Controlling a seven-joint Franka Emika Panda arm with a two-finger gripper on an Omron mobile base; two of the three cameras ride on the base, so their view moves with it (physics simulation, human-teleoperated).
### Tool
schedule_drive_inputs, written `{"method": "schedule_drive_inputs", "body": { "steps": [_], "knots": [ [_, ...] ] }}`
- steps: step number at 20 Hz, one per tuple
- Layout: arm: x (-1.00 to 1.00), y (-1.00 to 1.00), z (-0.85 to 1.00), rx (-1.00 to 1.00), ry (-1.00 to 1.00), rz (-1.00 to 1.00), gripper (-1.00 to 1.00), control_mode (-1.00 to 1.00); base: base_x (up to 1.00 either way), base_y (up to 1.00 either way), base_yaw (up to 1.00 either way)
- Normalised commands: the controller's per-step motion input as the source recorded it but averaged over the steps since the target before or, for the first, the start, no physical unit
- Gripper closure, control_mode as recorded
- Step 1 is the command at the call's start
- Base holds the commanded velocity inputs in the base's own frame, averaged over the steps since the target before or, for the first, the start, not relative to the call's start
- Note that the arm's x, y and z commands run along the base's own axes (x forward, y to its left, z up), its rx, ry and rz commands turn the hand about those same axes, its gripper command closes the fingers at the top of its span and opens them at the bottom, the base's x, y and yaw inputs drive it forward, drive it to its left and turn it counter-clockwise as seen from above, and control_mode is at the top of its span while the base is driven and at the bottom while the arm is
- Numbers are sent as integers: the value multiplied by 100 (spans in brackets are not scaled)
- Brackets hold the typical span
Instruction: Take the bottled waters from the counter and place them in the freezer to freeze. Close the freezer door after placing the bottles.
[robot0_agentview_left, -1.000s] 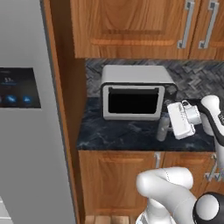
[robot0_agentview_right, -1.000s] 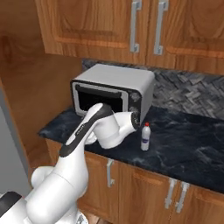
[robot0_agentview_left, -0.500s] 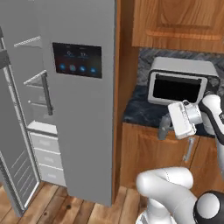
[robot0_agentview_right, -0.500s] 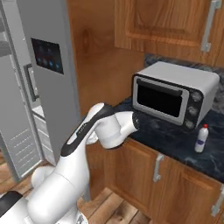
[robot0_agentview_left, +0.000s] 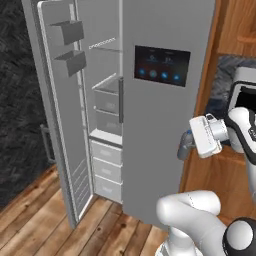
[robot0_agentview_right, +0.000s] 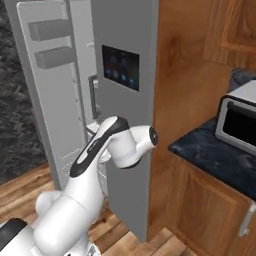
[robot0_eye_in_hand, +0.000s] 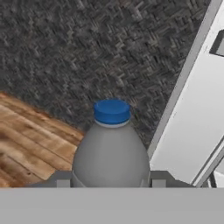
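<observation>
While the tool (robot0_eye_in_hand: 111, 181) grips it, the grey bottle (robot0_eye_in_hand: 111, 157) shows 1 blue cap.

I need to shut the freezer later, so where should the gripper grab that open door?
Grip the freezer door by its outer bar handle, coming from the dark-wall side. The door stands swung wide, so its inner bins face the shelves and the handle faces away.

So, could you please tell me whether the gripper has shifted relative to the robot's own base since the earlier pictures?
No. In the left base view the gripper, holding the grey bottle, sits at the same spot right of centre; the freezer slid in because the base drove.
</observation>
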Motion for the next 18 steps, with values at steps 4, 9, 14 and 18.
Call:
{"method": "schedule_drive_inputs", "body": {
  "steps": [4, 9, 14, 18],
  "knots": [
    [0, 0, 0, 0, 0, 0, 100, 100, 14, 88, 1],
    [0, 0, 0, 0, 0, 0, 100, 100, 29, 77, -4],
    [0, 0, 0, 0, 0, 0, 100, 100, 28, 74, -12],
    [0, 0, 0, 0, 0, 0, 100, 100, 34, 63, -12]
  ]
}}
